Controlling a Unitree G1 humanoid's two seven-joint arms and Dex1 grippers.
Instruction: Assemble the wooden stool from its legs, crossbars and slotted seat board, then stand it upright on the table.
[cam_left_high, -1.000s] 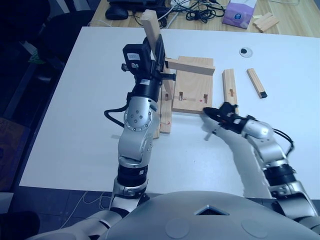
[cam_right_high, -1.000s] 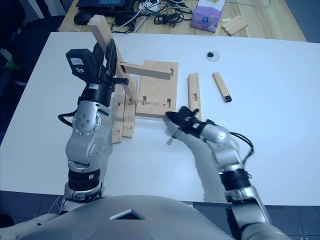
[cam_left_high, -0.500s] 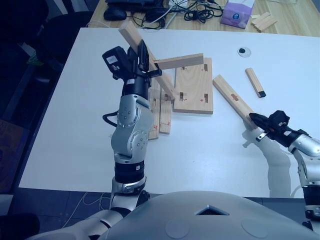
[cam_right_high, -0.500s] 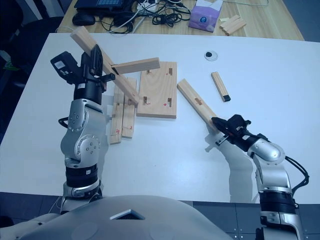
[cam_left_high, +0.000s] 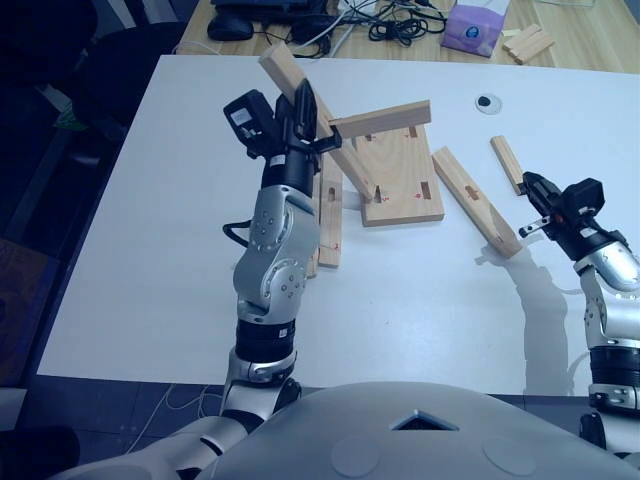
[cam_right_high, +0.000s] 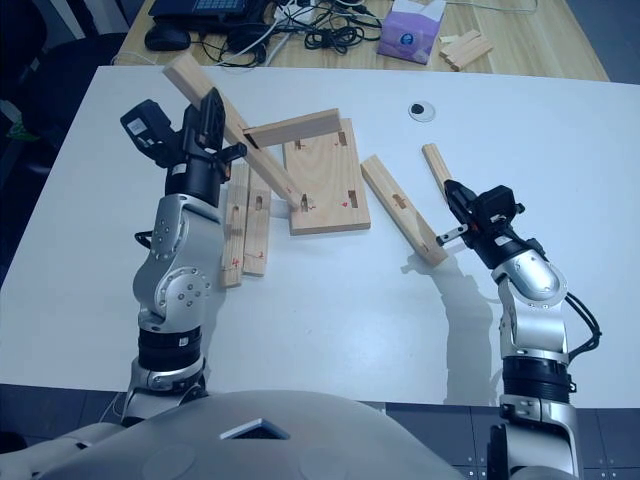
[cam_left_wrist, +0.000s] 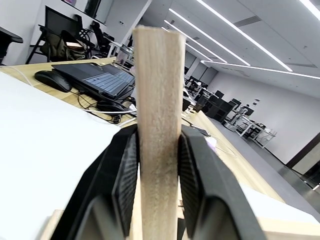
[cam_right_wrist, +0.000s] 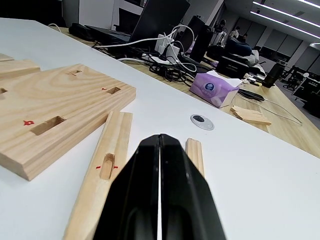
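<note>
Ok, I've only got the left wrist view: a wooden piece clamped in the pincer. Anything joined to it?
Observer: Yes, the leg in the left pincer carries a crossbar that juts out over the seat board.
Operator: Where's its lower end?
Observer: Down on the seat board, apparently at a slot.
Operator: And the other arm?
Observer: The right pincer is shut on nothing, near a loose slotted leg lying on the table.

Unfinished grainy wood seat board (cam_left_high: 400, 178) & leg (cam_left_wrist: 156, 90); smooth matt wht table (cam_left_high: 150, 250)
</note>
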